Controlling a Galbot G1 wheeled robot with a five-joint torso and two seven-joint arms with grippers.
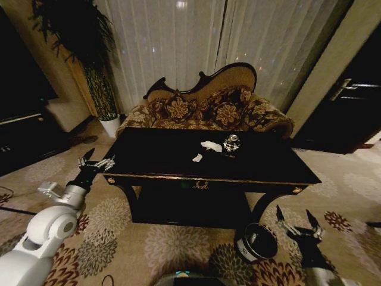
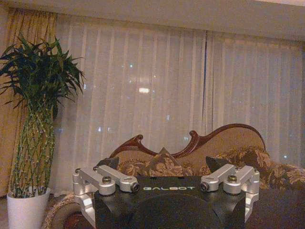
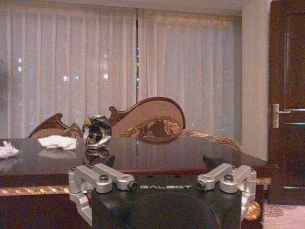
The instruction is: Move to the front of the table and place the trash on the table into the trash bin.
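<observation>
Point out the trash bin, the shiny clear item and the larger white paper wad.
trash bin [image 1: 258, 241], head view, on its dark open top.
shiny clear item [image 1: 231, 143], head view, on its rounded body.
larger white paper wad [image 1: 211, 145], head view, on its middle.

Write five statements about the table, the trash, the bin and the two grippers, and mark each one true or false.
1. The trash bin stands on top of the table. False: it sits on the carpet by the table's front right leg.
2. Two white paper wads lie on the table beside a shiny clear item. True.
3. The left gripper is shut on a paper wad. False: it is open and empty, near the table's front left corner.
4. The right gripper is open, low beside the bin. True.
5. A sofa stands behind the table. True.
</observation>
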